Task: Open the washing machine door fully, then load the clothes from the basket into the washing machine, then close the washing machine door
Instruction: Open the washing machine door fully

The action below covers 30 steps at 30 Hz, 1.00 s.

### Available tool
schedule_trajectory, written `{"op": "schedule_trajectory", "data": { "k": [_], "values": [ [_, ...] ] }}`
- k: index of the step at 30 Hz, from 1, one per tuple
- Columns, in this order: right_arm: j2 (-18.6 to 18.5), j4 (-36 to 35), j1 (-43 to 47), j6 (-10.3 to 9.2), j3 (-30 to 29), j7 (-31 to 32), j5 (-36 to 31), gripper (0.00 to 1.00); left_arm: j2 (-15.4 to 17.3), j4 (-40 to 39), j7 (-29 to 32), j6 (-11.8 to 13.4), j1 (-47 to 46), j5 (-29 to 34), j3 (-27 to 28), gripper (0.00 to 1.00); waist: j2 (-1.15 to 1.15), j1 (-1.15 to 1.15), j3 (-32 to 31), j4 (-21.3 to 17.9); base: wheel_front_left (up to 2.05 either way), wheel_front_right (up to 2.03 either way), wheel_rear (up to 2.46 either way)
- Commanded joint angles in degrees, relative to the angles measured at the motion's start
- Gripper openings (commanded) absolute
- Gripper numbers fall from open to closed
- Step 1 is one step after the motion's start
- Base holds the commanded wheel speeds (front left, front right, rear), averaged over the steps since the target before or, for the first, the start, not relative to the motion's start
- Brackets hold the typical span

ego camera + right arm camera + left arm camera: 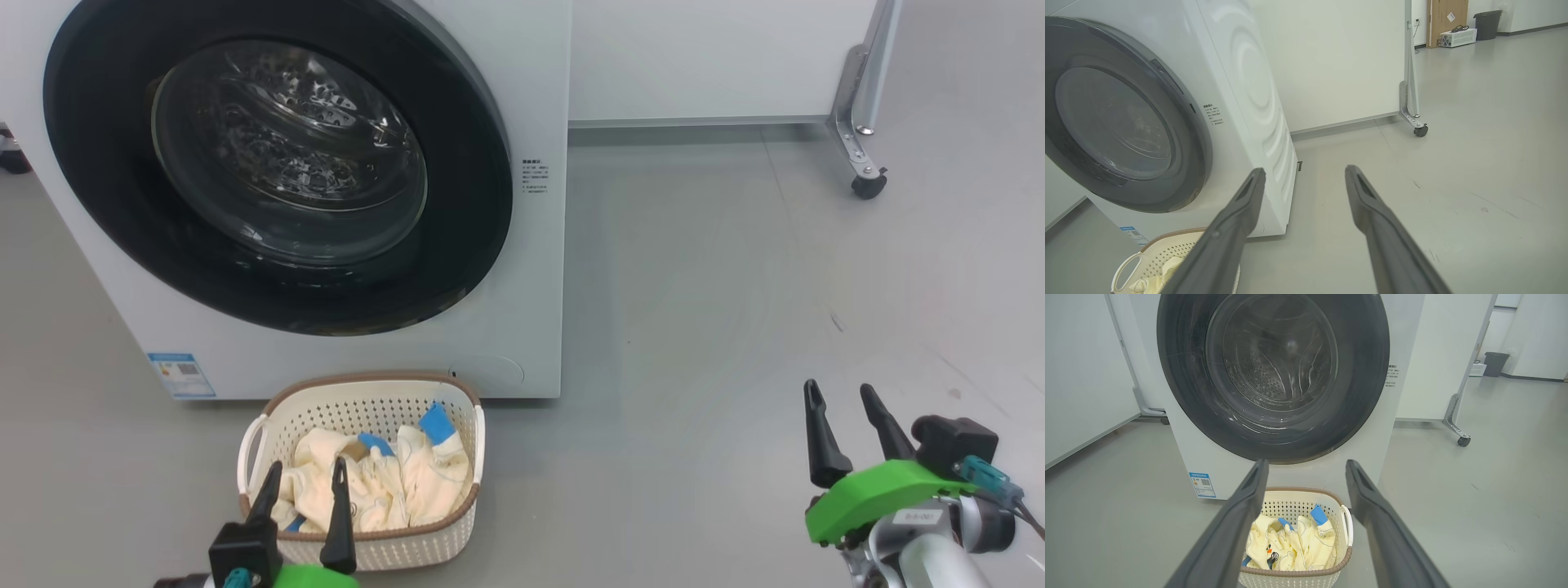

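Glossy black door (286, 155) is seen shut, up and ahead of the left claw (308, 464); the right claw (839, 386) is held well off right. Both are spread, empty.

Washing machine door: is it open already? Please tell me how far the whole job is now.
Nothing looks done yet: the washing machine door is shut on the washing machine, and the clothes lie in the basket. In hand: nothing; the left gripper hangs open near the basket, the right gripper open over the floor. Remaining: open the door, load the clothes, close the door.
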Motion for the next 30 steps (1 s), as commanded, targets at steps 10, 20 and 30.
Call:
{"op": "schedule_trajectory", "data": {
  "k": [10,20,30],
  "values": [
    [-0.5,-2.6,-3.2,-0.17,2.0,-0.6,0.1,1.00,0.7,-1.7,-0.8,0.3,-3.0,-0.1,1.9,1.00,0.00,0.00,0.5,0.2,0.00,0.00,0.00],
    [-0.5,-4.0,-3.1,-0.17,2.8,-0.6,1.4,0.00,0.7,-2.2,-0.8,0.5,-3.2,-0.1,1.9,1.00,0.00,0.00,1.8,0.6,0.00,0.00,0.00],
    [-0.5,-1.6,-5.4,-0.17,5.3,-0.6,15.6,0.00,0.7,-3.1,-0.8,0.9,-4.0,-0.8,0.6,1.00,0.00,0.00,4.0,1.9,0.00,0.00,0.00]
  ]
}}
